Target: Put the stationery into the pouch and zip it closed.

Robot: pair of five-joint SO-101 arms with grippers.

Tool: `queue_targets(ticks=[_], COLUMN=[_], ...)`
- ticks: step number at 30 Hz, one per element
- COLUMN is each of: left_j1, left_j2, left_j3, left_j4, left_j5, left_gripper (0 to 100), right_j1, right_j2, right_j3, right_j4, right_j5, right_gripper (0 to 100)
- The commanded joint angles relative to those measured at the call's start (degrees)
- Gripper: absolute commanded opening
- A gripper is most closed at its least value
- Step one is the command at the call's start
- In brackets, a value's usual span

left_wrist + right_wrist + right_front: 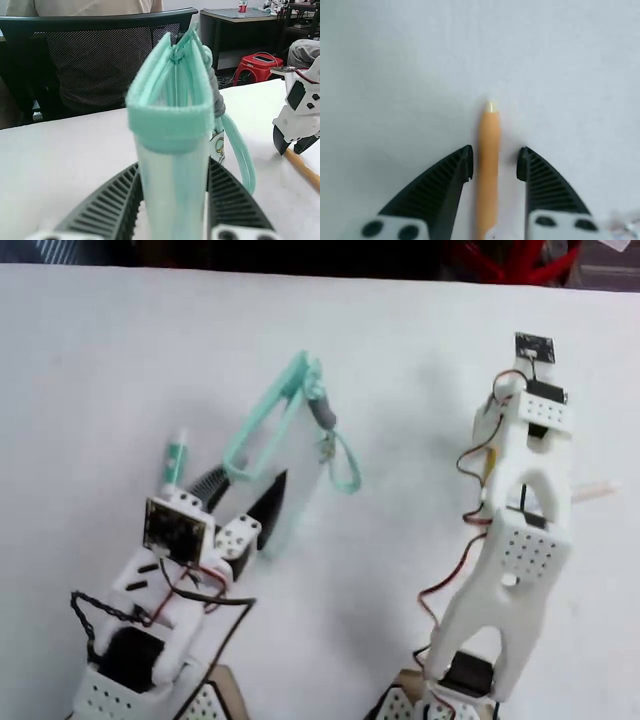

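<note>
Pouch pinched in one gripper, pencil lying between the jaws of the other.

The left gripper (174, 167) is clamped tight on one end of the pouch (170, 120), holding it on edge over the left part of the counter (120, 350). The pouch is soft translucent plastic bound in mint fabric, with a limp strap (345, 465) trailing beside it. It looks light and floppy, so the bound edge near the zip is probably the firmest place to hold. The right gripper (495, 152) is partly open and has hold of nothing. Its ribbed jaws straddle a pencil (487, 175) lying flat on the counter, well apart from the pouch, with a gap either side. The pencil looks slim, stiff and smooth, so it may roll or slip; mid-shaft seems the safest grip.
</note>
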Motion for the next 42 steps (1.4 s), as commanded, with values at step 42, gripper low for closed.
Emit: queue_targets(ticks=[42], left_j1=[-0.13], left_j2=[-0.31], left_j3=[0.53], left_j4=[-1.85], left_j5=[0.44], left_gripper=[19], right_j1=[-38.02], right_j2=[-81.27], right_j3=[3.78], right_j4=[21.58], right_j5=[0.18], right_gripper=[1.8])
